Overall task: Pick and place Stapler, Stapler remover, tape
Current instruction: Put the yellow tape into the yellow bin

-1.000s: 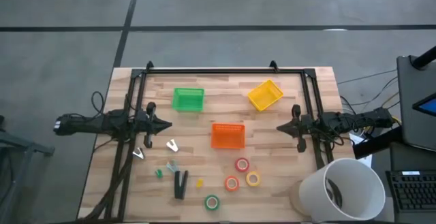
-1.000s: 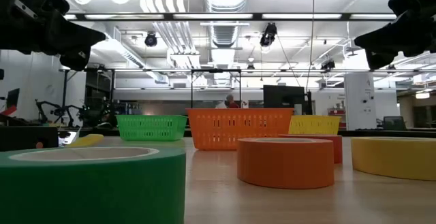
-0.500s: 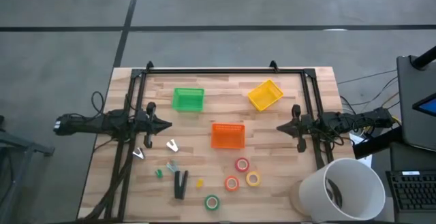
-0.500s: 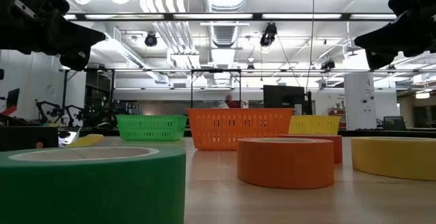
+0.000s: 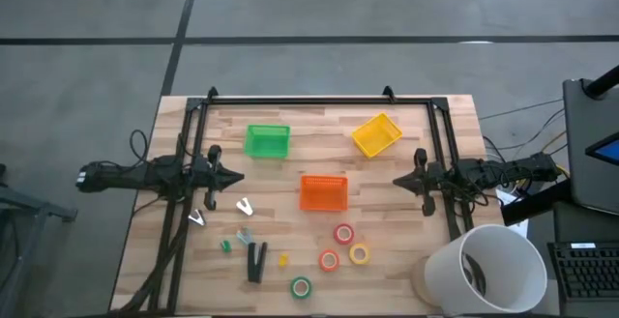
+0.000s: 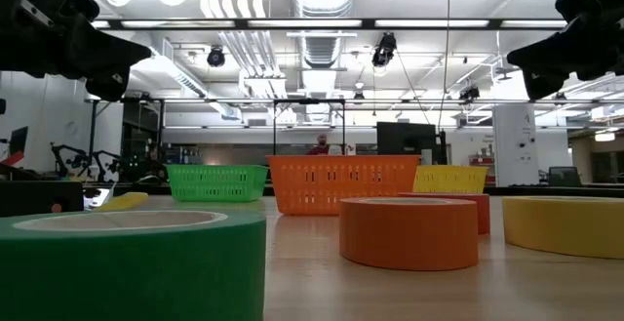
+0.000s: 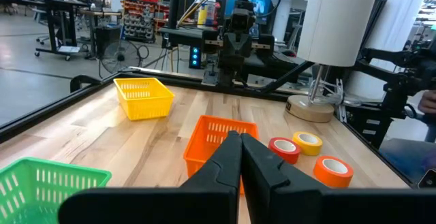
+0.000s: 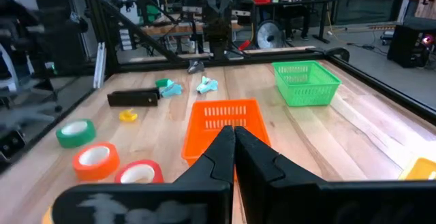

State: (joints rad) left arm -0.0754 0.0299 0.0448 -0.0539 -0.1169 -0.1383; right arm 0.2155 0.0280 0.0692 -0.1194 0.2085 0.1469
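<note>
On the wooden tabletop (image 5: 416,134), seen from above, the left gripper (image 5: 238,177) is held at nine o'clock and the right gripper (image 5: 397,182) at three o'clock, each pointing toward the centre and raised above the wood; the jaws of both are pressed fully together and nothing is held in either. The orange basket (image 5: 323,192) is placed at the centre, between the two grippers, with the green basket (image 5: 267,141) toward eleven o'clock and the yellow basket (image 5: 376,134) toward one o'clock. The stapler (image 5: 256,261) is laid toward seven o'clock, well apart from both grippers. The tape (image 5: 343,234) is spread from six to five o'clock: two red-orange rolls and a yellow roll (image 5: 360,253) close together, the green roll (image 5: 302,286) nearest the front edge. Small silver and green pieces (image 5: 244,206) are scattered just beyond the stapler.
</note>
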